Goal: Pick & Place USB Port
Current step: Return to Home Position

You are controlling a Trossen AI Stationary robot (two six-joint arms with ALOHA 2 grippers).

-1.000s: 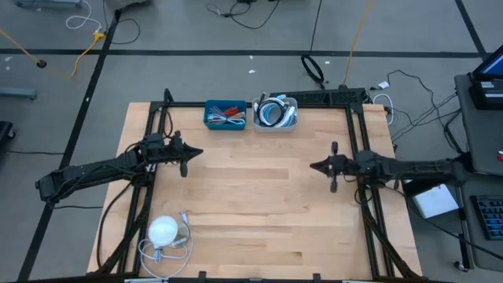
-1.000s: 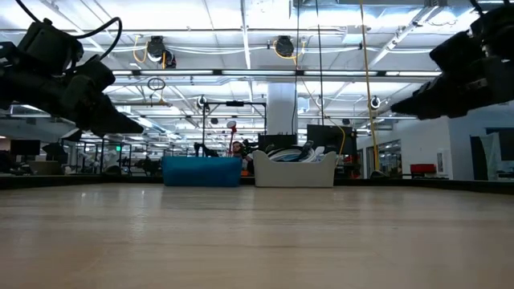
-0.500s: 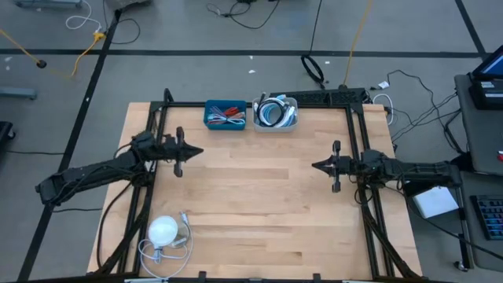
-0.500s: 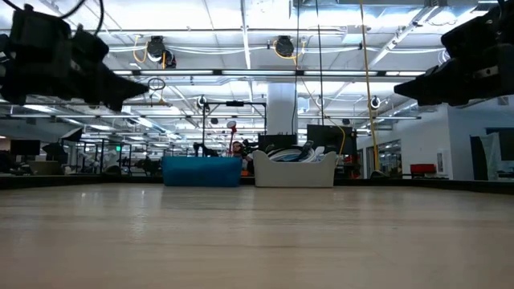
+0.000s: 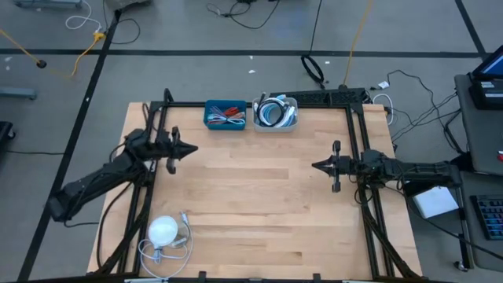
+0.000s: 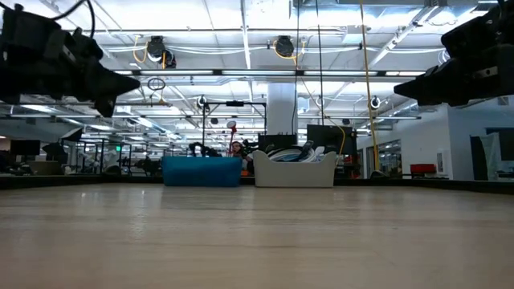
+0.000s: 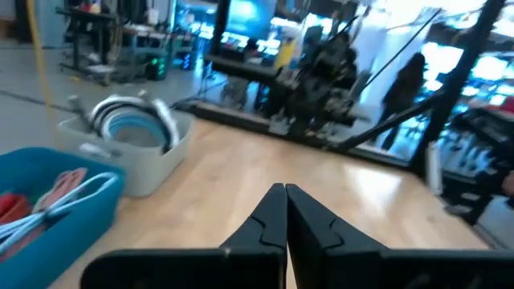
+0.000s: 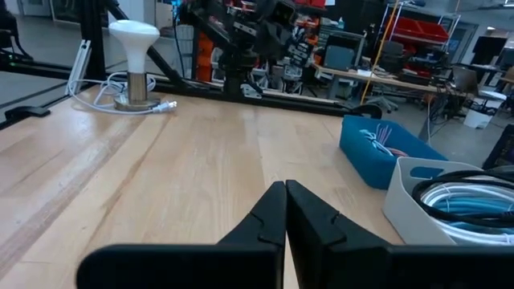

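While left end effector (image 5: 192, 150) and right end effector (image 5: 314, 166) hover closed, coiled cables (image 5: 273, 112) fill the gray bin (image 6: 294, 174).

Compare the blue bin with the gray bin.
The blue bin holds loose red and white cables; the gray bin holds coiled blue and white ones. In the high view the blue bin is on the left, the gray bin on the right. Both stand together at the table's far edge.
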